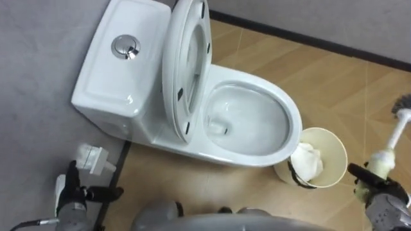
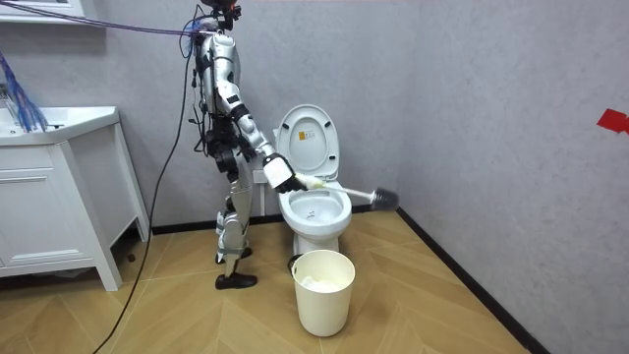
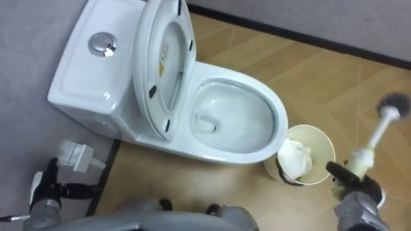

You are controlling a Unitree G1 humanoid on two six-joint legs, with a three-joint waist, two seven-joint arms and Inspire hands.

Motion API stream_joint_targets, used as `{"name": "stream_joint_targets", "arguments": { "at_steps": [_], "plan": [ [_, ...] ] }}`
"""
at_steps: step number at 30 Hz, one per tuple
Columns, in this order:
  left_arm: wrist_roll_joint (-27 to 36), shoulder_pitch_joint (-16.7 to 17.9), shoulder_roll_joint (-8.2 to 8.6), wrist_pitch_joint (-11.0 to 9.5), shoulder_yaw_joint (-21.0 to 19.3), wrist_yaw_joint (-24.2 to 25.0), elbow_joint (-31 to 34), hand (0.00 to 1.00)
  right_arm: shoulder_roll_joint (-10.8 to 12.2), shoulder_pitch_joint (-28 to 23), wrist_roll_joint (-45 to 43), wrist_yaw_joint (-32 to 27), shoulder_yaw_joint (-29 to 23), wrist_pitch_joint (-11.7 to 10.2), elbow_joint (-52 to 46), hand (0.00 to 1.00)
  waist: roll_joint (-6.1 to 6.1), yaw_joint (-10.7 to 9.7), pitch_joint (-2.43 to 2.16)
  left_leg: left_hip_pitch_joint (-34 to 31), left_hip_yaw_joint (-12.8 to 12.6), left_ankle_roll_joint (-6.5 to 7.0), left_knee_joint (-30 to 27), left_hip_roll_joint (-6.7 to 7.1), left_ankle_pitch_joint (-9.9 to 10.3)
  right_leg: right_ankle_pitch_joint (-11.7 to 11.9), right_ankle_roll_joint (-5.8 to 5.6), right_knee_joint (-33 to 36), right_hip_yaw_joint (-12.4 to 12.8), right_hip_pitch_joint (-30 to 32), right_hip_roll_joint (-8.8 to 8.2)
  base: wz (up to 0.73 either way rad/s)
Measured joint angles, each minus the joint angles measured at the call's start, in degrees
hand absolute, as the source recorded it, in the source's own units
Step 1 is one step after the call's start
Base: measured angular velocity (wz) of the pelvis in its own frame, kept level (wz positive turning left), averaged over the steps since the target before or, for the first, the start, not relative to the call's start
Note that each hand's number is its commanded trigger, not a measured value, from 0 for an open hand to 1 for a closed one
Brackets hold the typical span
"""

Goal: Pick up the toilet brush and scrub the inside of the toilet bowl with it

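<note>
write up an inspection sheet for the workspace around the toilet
surface: wood-look floor, no spill seen
job's things: toilet with seat and lid raised, bowl uncovered; toilet brush held off to the side, head clear of the bowl
clutter: cream waste bin close by the bowl's front, crumpled white paper inside; small white fitting near the tank's base
hands: right hand curled round the brush handle; left hand open, holding nothing
cables: blue wires hang at the cabinet's top
surroundings: grey wall; white vanity cabinet on the room view's left
</note>
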State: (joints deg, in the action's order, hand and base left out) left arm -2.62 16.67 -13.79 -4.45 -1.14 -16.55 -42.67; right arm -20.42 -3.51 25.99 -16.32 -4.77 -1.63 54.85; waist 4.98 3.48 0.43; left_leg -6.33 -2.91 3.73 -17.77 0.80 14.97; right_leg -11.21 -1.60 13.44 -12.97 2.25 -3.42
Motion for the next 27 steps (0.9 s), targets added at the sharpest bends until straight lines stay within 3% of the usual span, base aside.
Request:
{"name": "stream_joint_targets", "arguments": {
  "at_steps": [6, 9, 12, 16, 19, 22, 27],
  "plan": [
    [-5.6, 2.4, 1.81, -0.9, -3.1, -0.8, 4.2, 0.00, 1.3, -1.7, -18.8, 1.4, 3.7, -1.1, -2.1, 1.00, -0.38, 0.3, -0.19, 1.9, 0.8, -0.07, 0.2, 0.03, 0.0, 0.0, -0.02, -0.9, -0.6, -2.4, 0.17, 0.08],
    [-12.3, 4.7, 1.81, -1.0, -3.3, -2.2, 13.3, 0.00, 2.5, -2.8, -25.6, 2.9, 6.0, -2.6, -1.7, 1.00, -0.76, 0.5, -0.39, 1.8, 2.4, -0.14, 0.3, 0.17, -0.1, 0.0, -0.03, -1.0, -3.1, -3.3, 0.05, 0.28],
    [-19.4, 5.3, 1.88, -2.4, -3.2, -5.1, 19.3, 0.00, 3.8, -4.2, -30.7, 4.2, 7.4, -2.7, -1.4, 1.00, -1.10, 2.2, -0.35, 2.8, 3.0, -0.25, 0.7, 0.27, -0.1, 0.0, -0.04, -1.0, -3.0, -4.1, 0.06, 0.11],
    [-24.9, 5.8, 2.07, -4.6, -3.1, -7.0, 26.7, 0.00, 4.6, -5.0, -34.6, 5.3, 8.2, -3.4, -0.2, 1.00, -1.17, 3.2, -0.23, 2.9, 4.2, -0.37, 0.5, 0.53, -0.2, 0.0, -0.06, -1.1, -4.5, -4.8, -0.04, 0.15],
    [-27.4, 5.8, 2.08, -7.3, -2.9, -9.2, 29.8, 0.00, 4.8, -5.8, -36.1, 5.8, 8.6, -4.6, 0.8, 1.00, -1.14, 3.7, -0.29, 3.1, 4.8, -0.41, 0.4, 0.77, -0.3, 0.0, -0.06, -2.3, -4.9, -5.6, -0.04, 0.09],
    [-31.2, 5.8, 2.06, -7.4, -2.0, -10.8, 32.8, 0.00, 4.8, -5.9, -36.3, 7.4, 8.7, -4.9, 2.3, 1.00, -1.15, 3.6, -0.15, 3.0, 5.1, -0.50, 0.3, 0.87, -0.3, 0.0, -0.06, -2.8, -4.9, -6.2, 0.02, 0.04],
    [-38.9, 5.9, 1.83, -9.3, -2.0, -14.5, 39.2, 0.00, 4.8, -6.7, -37.0, 10.2, 8.6, -5.4, 5.7, 1.00, -0.75, 3.9, -0.22, 3.1, 5.3, -0.57, 0.5, 0.90, -0.4, 0.0, -0.06, -2.9, -4.9, -6.2, 0.07, 0.01]
  ]
}}
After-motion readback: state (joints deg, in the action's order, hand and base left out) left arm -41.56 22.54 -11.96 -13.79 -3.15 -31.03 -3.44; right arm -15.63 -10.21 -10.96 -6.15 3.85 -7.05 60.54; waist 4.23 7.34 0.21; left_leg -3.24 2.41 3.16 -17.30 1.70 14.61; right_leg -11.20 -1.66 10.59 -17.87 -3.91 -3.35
